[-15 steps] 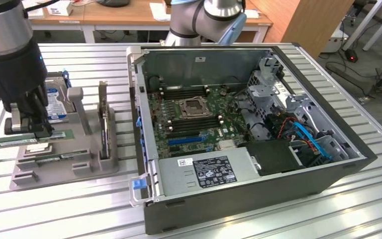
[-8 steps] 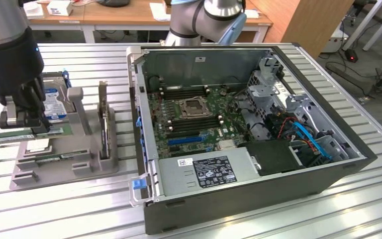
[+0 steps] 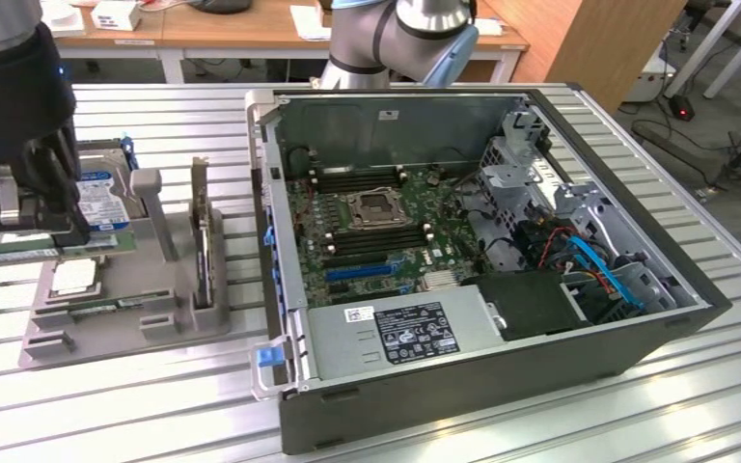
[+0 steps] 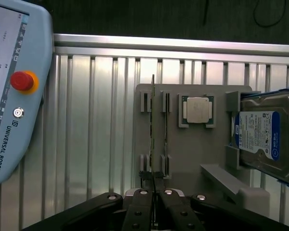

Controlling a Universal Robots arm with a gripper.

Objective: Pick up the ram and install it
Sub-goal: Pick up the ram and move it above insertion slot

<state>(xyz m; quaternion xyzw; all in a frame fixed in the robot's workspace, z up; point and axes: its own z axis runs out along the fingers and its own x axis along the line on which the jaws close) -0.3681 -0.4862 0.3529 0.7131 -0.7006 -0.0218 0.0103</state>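
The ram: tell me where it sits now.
At the exterior view's left, the ram is clamped in the claw over the grey parts tray, beside the hard drive and outside the computer case.

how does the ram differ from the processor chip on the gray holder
The ram is a long, narrow green stick; the processor is a small silver-topped square. The ram stands on its long edge; the processor lies flat in its recess. The ram is clamped in the gripper; the processor sits untouched. Both are at the gray holder, outside the computer case.
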